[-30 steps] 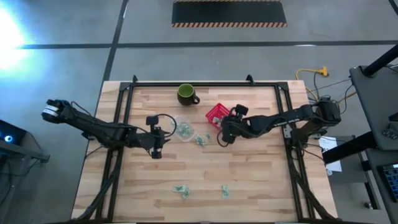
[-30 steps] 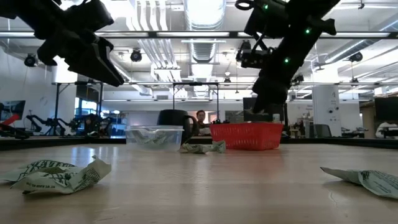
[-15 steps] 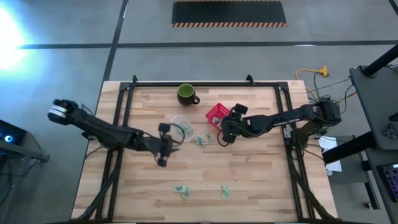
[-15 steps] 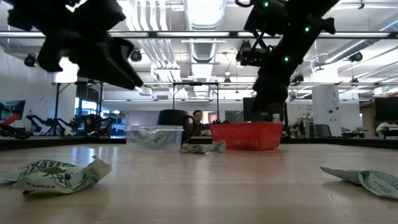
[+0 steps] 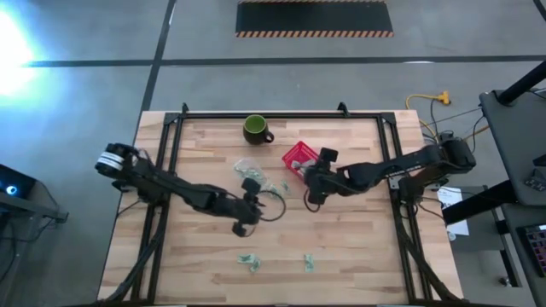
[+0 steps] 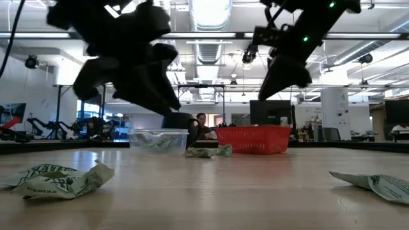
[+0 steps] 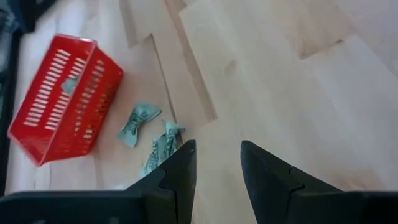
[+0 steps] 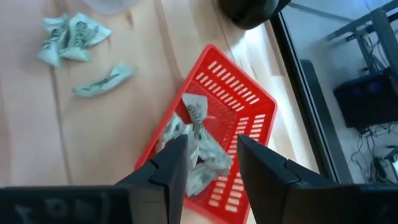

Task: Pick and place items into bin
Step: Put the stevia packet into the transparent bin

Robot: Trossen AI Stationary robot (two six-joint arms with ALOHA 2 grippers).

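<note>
Small pale green-and-white crumpled items lie scattered on the wooden table: a pair (image 5: 277, 188) at the middle, more (image 5: 249, 261) (image 5: 309, 263) toward the near edge. The bin is a red slotted basket (image 5: 297, 156) with several items (image 8: 196, 146) lying in it. My right gripper (image 8: 211, 140) hangs open and empty above the bin's near side (image 5: 310, 189). My left gripper (image 7: 217, 146) is open and empty too, hovering over bare table (image 5: 246, 223) on the near-left side of the middle pair (image 7: 149, 134).
A dark green mug (image 5: 254, 130) stands at the far middle of the table. A clear plastic tub (image 6: 158, 140) with items in it sits left of the bin. Black frame rails (image 5: 166, 145) run along the table's sides. A person sits in the room beyond.
My left gripper has swept toward the table's right and near edges, from beside the clear tub to the table's middle. My right gripper has risen a little over the bin.
</note>
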